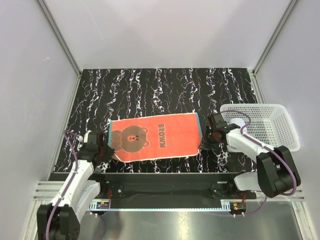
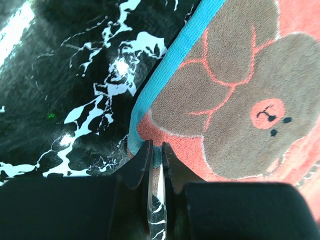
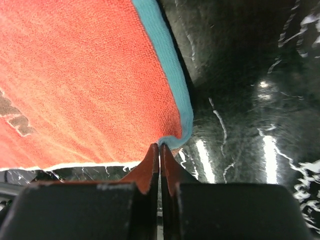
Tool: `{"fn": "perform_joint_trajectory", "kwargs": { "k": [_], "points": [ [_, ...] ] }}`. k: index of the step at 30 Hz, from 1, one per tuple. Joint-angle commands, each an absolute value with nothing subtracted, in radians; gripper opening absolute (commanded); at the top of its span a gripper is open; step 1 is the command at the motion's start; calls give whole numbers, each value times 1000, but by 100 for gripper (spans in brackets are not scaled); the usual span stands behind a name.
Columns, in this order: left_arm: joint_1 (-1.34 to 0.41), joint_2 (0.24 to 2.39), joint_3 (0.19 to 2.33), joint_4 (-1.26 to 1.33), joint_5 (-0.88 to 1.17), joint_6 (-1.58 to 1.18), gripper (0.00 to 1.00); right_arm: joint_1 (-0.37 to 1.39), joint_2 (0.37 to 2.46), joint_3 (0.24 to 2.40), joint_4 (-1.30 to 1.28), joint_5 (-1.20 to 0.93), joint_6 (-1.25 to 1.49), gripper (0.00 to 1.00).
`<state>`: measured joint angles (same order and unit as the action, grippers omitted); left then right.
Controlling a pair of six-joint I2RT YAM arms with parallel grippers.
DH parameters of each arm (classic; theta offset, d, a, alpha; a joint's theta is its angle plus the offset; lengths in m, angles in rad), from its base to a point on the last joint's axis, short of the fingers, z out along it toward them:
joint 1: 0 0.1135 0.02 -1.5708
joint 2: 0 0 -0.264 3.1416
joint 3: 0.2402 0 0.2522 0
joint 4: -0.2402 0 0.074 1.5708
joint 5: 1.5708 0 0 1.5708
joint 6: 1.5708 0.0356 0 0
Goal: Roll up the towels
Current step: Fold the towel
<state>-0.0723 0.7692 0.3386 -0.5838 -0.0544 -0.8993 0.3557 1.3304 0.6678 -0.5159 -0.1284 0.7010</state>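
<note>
An orange towel (image 1: 155, 136) with a brown bear print, the word BROWN and a teal hem lies spread flat on the black marbled table. My left gripper (image 1: 101, 143) is at the towel's near left corner. In the left wrist view it (image 2: 156, 149) is shut on the teal edge (image 2: 165, 75), with cloth showing between the fingers. At the near right corner, my right gripper (image 1: 203, 143) is shut too. The right wrist view shows its tips (image 3: 160, 148) pinching the puckered teal corner of the towel (image 3: 85, 75).
A white perforated basket (image 1: 280, 120) stands at the right edge of the table, just behind my right arm. White walls enclose the table (image 1: 165, 90) on the left, back and right. The arm bases and a metal rail run along the near edge.
</note>
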Motion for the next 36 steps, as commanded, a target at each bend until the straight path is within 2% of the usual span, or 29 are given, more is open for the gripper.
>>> {"fn": "perform_joint_trajectory", "kwargs": {
  "k": [1, 12, 18, 27, 36],
  "points": [
    [-67, 678, 290, -543, -75, -956, 0, 353, 1328, 604, -494, -169, 784, 0],
    [-67, 736, 245, -417, -11, -900, 0, 353, 1321, 587, -508, -144, 776, 0],
    [-67, 758, 267, -454, -23, -893, 0, 351, 1310, 612, -546, -121, 765, 0],
    [-67, 719, 343, -505, -5, -894, 0, 351, 1232, 816, -754, -58, 749, 0],
    [-67, 756, 558, -627, -27, -831, 0, 353, 1324, 980, -810, -35, 700, 0]
  ]
}}
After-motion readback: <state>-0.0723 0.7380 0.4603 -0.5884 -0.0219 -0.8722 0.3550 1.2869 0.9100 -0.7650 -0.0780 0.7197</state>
